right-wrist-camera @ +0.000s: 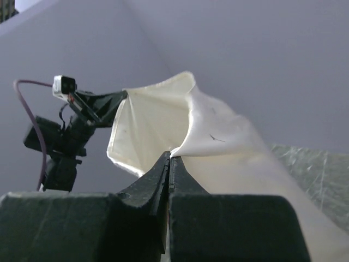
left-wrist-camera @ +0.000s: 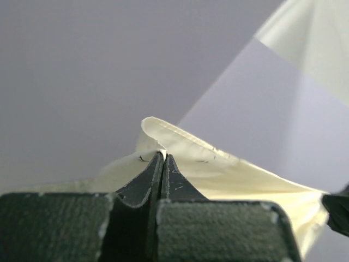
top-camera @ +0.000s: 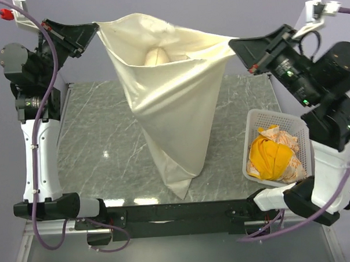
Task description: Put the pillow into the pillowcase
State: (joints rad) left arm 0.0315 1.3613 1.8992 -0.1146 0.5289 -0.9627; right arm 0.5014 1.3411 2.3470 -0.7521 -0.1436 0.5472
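The left gripper (top-camera: pixel 94 27) and right gripper (top-camera: pixel 235 43) are each clamped on opposite corners of the hanging pillowcase's (top-camera: pixel 174 108) mouth. The pillow (top-camera: pixel 158 55) sits inside it, its end showing at that mouth.

Left gripper (top-camera: pixel 94 28) and right gripper (top-camera: pixel 235 43) pinch the pillowcase (top-camera: pixel 174 108) mouth aloft, the pillow (top-camera: pixel 158 56) peeking from inside.

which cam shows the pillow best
The top external view: the pillow peeks out as a rounded cream bulge inside the open mouth of the hanging pillowcase. The wrist views show only pillowcase cloth pinched in the left pincer and the right pincer, no pillow.
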